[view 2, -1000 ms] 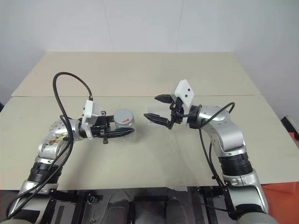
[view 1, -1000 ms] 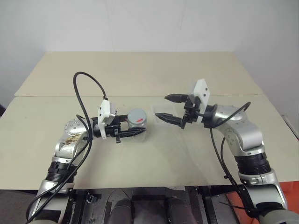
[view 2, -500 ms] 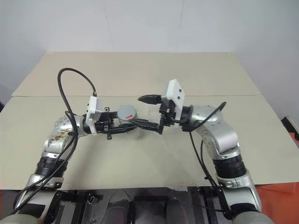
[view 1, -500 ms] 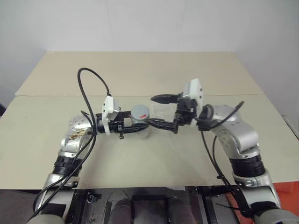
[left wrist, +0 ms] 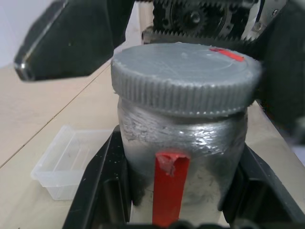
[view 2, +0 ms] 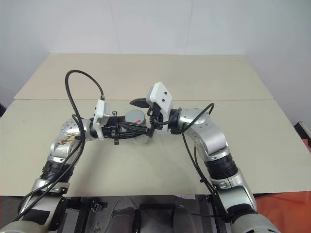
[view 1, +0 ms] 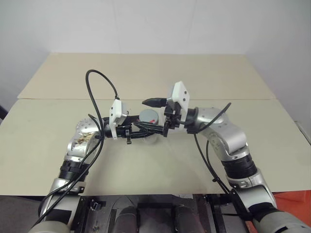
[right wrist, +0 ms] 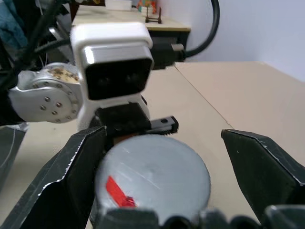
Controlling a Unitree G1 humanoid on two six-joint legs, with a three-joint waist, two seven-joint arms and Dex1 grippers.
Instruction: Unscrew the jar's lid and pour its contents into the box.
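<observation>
The jar (left wrist: 183,157) stands upright above the middle of a pale beige table (view 1: 146,73), and this table has a seam line running across it behind the jar. The wall (view 1: 155,24) behind the table is plain white and meets the far edge of the table. The left gripper (view 1: 146,132) reaches to the jar from the robot's left side, and its black fingers (left wrist: 102,186) are clamped on the silvery body of the jar, one on each side, below the lid (left wrist: 186,76). The lid is grey with a ribbed edge and a small red mark on top, and it sits on the jar. The right gripper (view 1: 153,116) comes to the jar from the robot's right side; its fingers (right wrist: 57,191) stand wide apart, one on each side of the lid, not touching it. The box (left wrist: 66,162), of clear plastic, lies on the table near the jar, on the far side from the left gripper. I cannot tell if something is inside the jar.
</observation>
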